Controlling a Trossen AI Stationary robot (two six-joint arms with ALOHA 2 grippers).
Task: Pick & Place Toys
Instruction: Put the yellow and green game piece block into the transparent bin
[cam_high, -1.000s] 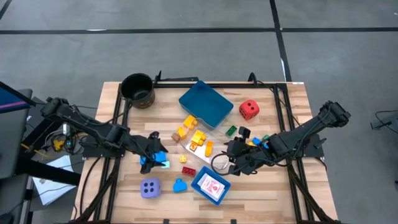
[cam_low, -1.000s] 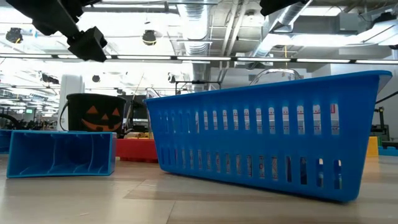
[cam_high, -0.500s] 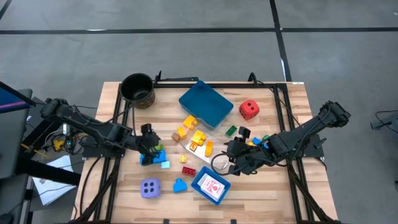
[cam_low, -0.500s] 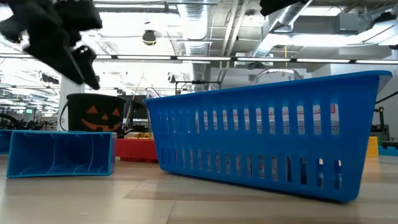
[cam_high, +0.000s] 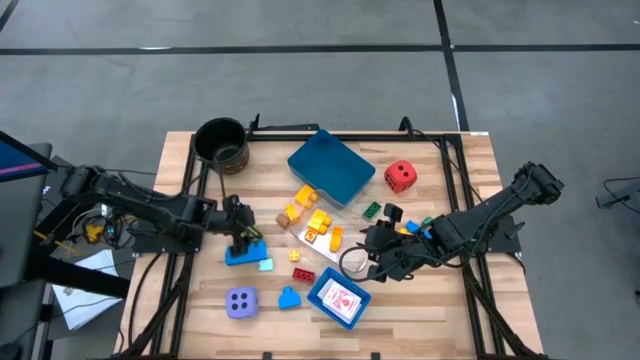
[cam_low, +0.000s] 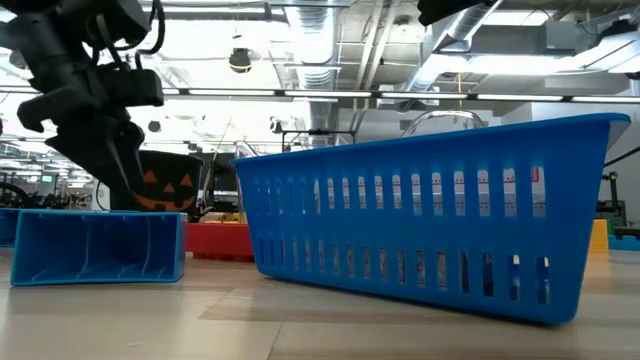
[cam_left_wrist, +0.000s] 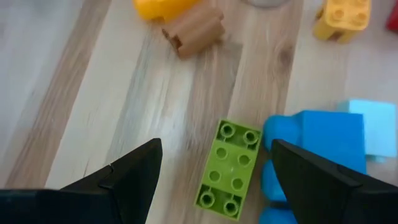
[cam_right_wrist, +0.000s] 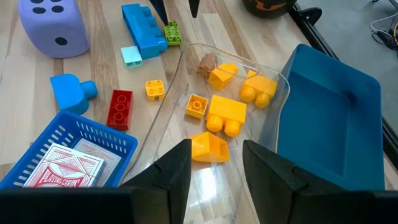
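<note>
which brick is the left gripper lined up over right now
The small lime-green brick lies between the left gripper's open fingers. The long blue brick sits just beside it, and the yellow bricks lie farther off.

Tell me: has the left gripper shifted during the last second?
Yes. In the high view the left gripper has moved toward the dark round pot, off the blue brick, and now hangs open over the green brick.
</note>
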